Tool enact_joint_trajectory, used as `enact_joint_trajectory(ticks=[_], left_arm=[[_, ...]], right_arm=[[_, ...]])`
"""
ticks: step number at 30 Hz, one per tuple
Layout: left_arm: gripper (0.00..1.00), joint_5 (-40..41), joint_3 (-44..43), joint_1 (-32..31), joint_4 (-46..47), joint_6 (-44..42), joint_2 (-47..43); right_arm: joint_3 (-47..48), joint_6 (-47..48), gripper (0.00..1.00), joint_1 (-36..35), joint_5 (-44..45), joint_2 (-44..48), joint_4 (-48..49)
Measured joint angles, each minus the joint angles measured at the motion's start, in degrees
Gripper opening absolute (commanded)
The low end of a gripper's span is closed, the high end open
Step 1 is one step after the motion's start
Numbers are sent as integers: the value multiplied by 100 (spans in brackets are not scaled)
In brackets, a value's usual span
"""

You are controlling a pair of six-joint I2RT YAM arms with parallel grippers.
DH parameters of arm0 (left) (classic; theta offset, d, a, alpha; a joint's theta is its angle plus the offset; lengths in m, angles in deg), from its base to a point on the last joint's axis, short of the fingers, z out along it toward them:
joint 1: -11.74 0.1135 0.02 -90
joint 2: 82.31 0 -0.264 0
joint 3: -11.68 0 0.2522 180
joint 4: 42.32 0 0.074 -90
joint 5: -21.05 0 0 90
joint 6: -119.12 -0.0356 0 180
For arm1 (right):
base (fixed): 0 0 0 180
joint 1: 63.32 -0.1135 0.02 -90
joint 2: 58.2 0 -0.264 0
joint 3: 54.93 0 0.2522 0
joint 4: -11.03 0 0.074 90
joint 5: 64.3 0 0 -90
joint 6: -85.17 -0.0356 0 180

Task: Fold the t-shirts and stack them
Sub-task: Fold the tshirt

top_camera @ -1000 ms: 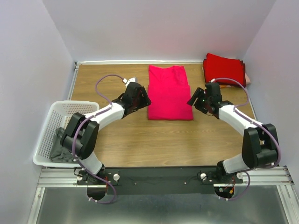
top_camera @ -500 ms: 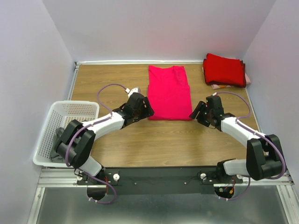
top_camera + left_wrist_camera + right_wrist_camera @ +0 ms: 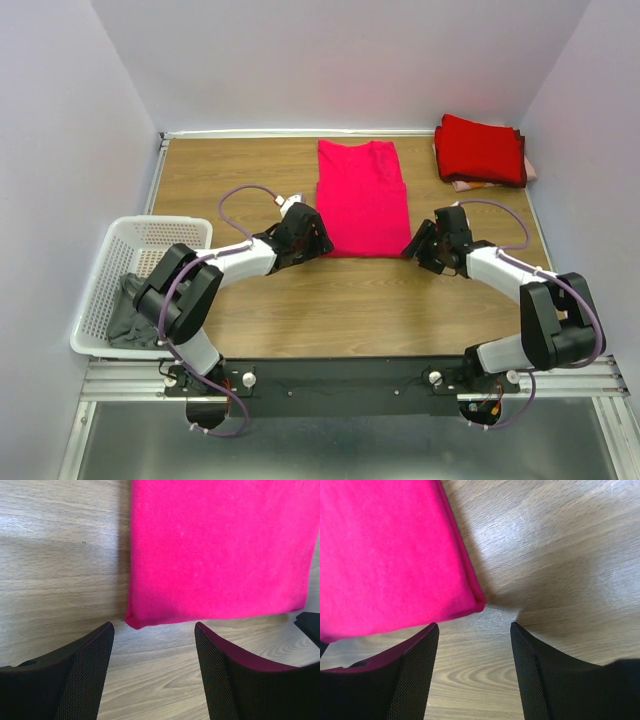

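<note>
**A:** What differs from a second ago?

**B:** Both claws have come down the overhead picture. A second ago the left claw [image 3: 320, 243] sat beside the left edge of the pink shirt [image 3: 362, 200], partway along it, and the right claw [image 3: 410, 247] sat beside the right edge. Now each is at one of the shirt's bottom corners. The shirt has not shifted, nor has the red stack [image 3: 480, 150] in the upper right.

**A:** Is either claw holding anything?

**B:** No. Both have their jaws apart, with only bare table [image 3: 300, 310] between the fingers [image 3: 85, 675].

**A:** Where does the shirt lie against them?

**B:** It lies in the middle of the overhead picture, flat on the table, with a claw just outside each bottom corner. In the left wrist picture the cloth fills the upper right. Its corner lies just above the gap between the fingers, nearer the left one, and is not touching it. The right wrist picture mirrors that, with cloth in the upper left and the corner just above the gap, apart from both fingers.

**A:** Which way does it point?

**B:** It is folded into a long rectangle whose long axis runs up and down the overhead picture. The neck end is toward the top and a folded edge toward the bottom, between the claws.

**A:** Anything else?

**B:** There is a white basket [image 3: 110, 265] at the left edge with a grey cloth [image 3: 130, 318] in it.
</note>
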Motion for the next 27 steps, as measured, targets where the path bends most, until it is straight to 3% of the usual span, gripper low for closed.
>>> enact_joint_trajectory(ticks=[6,27], left_arm=[[71,17,-2,28,17,186,46],[67,-160,525,251,807,697,59]], right_arm=[[31,-31,61,0,0,-190,90],[31,-118,61,0,107,-181,328]])
